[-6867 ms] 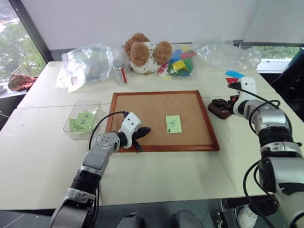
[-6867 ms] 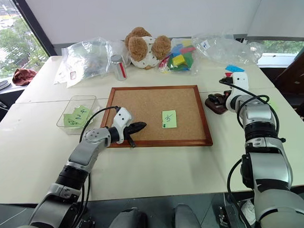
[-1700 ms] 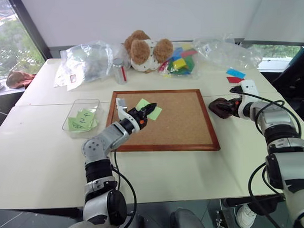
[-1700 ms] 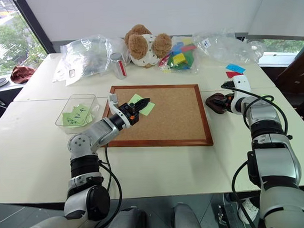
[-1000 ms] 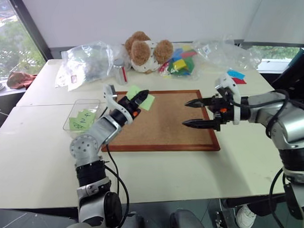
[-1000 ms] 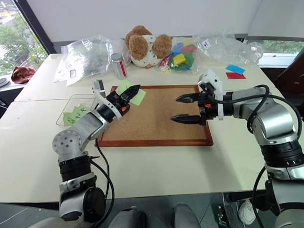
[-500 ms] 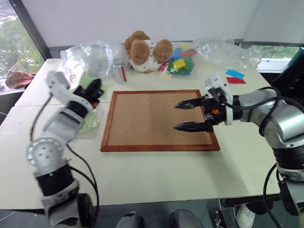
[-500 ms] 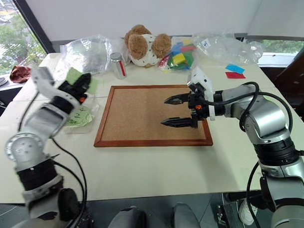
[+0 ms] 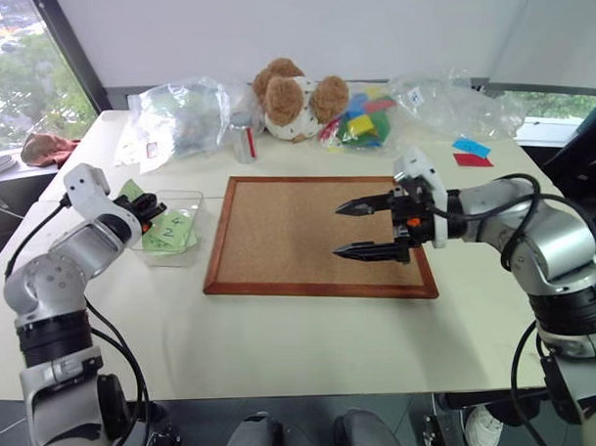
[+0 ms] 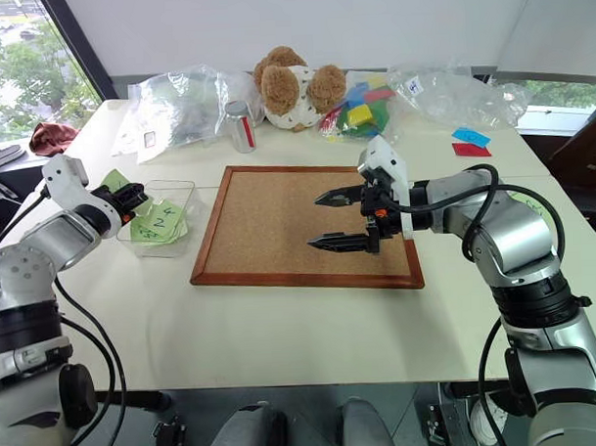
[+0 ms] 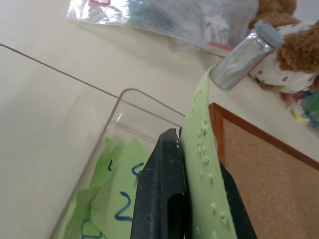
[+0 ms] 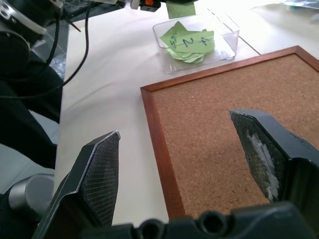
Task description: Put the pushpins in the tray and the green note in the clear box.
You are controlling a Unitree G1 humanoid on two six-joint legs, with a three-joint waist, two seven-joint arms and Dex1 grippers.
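Presently | left pincer (image 10: pixel 131 198) pinching green note (image 11: pixel 202 164) at clear box (image 10: pixel 184 187) rim, likely to drop it in | corkboard (image 10: pixel 278 224) bare mid-surface | right pincer (image 10: pixel 322 220) spread above it, apparently idle

The corkboard (image 9: pixel 318 234) surface is bare; the right hand (image 9: pixel 362 229) hovers over it with fingers spread. The clear box (image 10: pixel 162 218) is open-topped, holding numbered green notes (image 10: pixel 157 222). At the bench's (image 9: pixel 283 341) far edge stand plastic bags (image 9: pixel 182 114), a can (image 10: pixel 241 125) and a teddy bear (image 9: pixel 296 96).
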